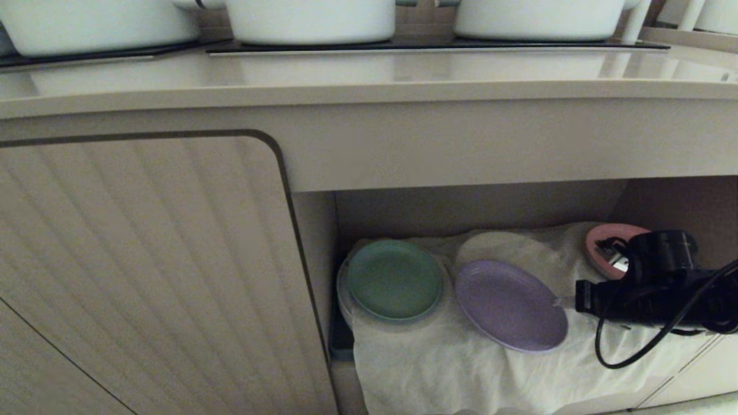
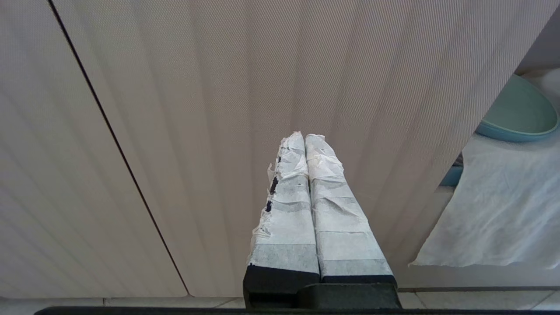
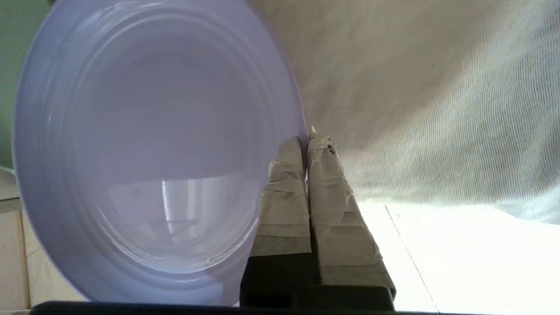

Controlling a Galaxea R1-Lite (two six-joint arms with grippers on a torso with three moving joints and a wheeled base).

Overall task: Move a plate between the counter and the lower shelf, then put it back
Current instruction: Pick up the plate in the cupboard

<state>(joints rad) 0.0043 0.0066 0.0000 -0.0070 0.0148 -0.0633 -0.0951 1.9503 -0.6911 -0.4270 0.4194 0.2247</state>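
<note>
The round pale lilac plate (image 1: 510,304) with a low raised rim is inside the lower shelf (image 1: 473,207), a beige cabinet recess under the long beige glossy counter (image 1: 369,75). It is tilted, not flat: its face turns up and toward the front, held up off the thin white cloth (image 1: 438,363) by the right gripper, its near edge lower. In the head view its oval outline runs long from ten o'clock to four o'clock.

The right gripper (image 1: 568,302) reaches in from three o'clock of the plate, its paper-wrapped fingers (image 3: 284,192) clenched on the plate's rim at that edge.

A round matte green plate (image 1: 395,279) lies at nine o'clock of the lilac one, just beside it. A round pink plate (image 1: 599,242) shows partly behind the right arm, at two o'clock.

The left gripper (image 2: 305,138) is parked before the ribbed beige cabinet door (image 2: 218,109), fingers pressed together, empty.
</note>
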